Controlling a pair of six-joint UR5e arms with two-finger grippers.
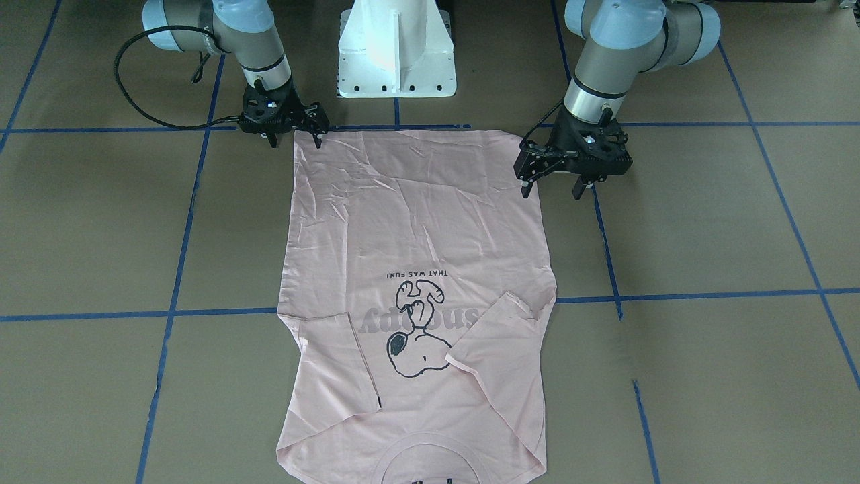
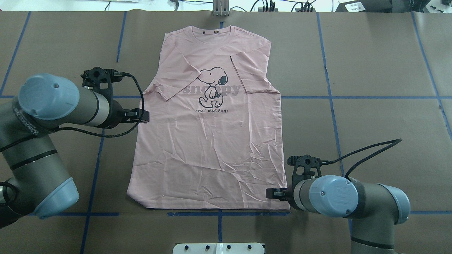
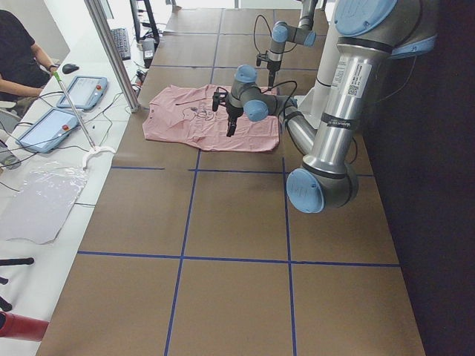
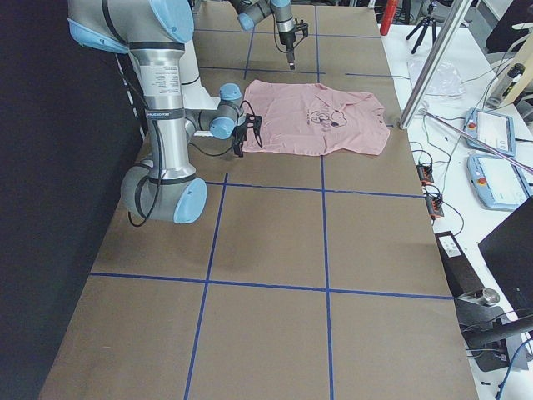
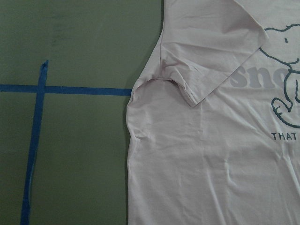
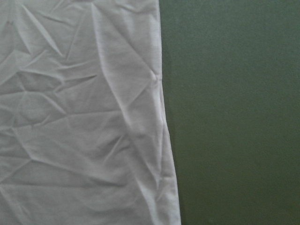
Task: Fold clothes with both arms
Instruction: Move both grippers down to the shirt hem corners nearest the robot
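The pale pink T-shirt (image 1: pixel 416 222) (image 2: pixel 208 158) lies flat on the brown table, print side up, collar away from the robot. Both sleeves are folded in over the chest. My left gripper (image 1: pixel 552 189) (image 2: pixel 142 115) is open and empty, hovering at the shirt's side edge. Its wrist view shows the folded sleeve and side seam (image 5: pixel 187 93). My right gripper (image 1: pixel 295 141) (image 2: pixel 273 194) is open and empty over the hem corner on the other side. Its wrist view shows the creased fabric edge (image 6: pixel 154 117).
The white pedestal base (image 1: pixel 396 60) stands just behind the hem. Blue tape lines (image 1: pixel 705 294) grid the table. Cables and boxes line the far edge (image 2: pixel 268 5). A side bench holds tablets (image 3: pixel 82 93), with a seated person (image 3: pixel 18 52) beside it.
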